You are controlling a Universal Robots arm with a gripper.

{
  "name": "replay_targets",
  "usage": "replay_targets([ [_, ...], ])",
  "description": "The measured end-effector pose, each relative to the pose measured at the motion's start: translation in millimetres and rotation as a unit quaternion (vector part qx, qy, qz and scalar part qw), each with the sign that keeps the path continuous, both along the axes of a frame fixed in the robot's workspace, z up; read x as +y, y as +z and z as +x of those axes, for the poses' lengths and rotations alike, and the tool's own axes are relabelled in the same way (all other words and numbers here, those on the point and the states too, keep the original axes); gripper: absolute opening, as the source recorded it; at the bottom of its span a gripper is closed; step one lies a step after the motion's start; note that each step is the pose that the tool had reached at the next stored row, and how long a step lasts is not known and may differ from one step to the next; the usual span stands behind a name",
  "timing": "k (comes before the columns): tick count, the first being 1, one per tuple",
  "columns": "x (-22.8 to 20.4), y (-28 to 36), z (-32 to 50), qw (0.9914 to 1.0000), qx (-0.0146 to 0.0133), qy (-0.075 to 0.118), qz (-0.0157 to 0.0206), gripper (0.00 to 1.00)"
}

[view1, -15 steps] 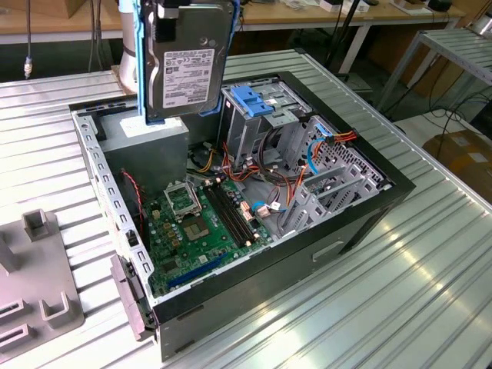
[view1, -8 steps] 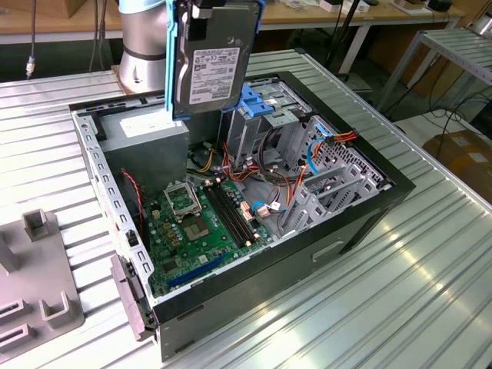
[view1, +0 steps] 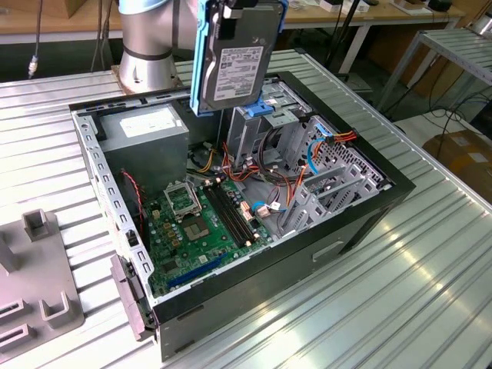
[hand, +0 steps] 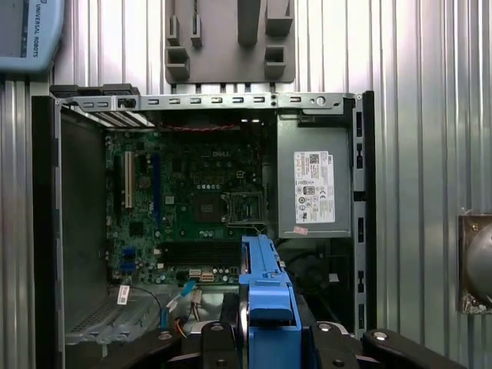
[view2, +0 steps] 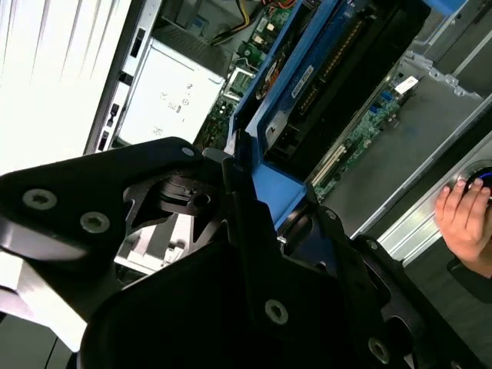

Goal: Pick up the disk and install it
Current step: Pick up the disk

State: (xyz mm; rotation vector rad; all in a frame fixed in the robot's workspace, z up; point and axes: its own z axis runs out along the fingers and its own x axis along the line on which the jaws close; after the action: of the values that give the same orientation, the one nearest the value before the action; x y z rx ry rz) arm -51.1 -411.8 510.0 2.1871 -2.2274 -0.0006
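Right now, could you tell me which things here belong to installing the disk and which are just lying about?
Part of the job: disk, held by the fingers over the open computer case; drive cage inside it.
Lying about: grey fixture on the table; cardboard box; a person's hand in the second wrist view.

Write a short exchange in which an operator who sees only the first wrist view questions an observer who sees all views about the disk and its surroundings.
Operator: I see the disk edge-on over the motherboard. Is it installed?
Observer: No. In the exterior view the disk hangs upright above the open computer case, with its white label facing the camera.
Operator: Is anyone nearby?
Observer: Yes. The second wrist view shows a person's hand near the case.
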Motion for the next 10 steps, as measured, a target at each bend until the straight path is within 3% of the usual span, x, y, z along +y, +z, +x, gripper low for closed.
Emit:
replay_targets([
  [2,0.0,-0.6,10.8,1.0,0.0,0.0,-0.0003,0.37],
  [10,-0.6,-0.8,11.3,1.0,0.0,0.0,-0.0006,0.37],
])
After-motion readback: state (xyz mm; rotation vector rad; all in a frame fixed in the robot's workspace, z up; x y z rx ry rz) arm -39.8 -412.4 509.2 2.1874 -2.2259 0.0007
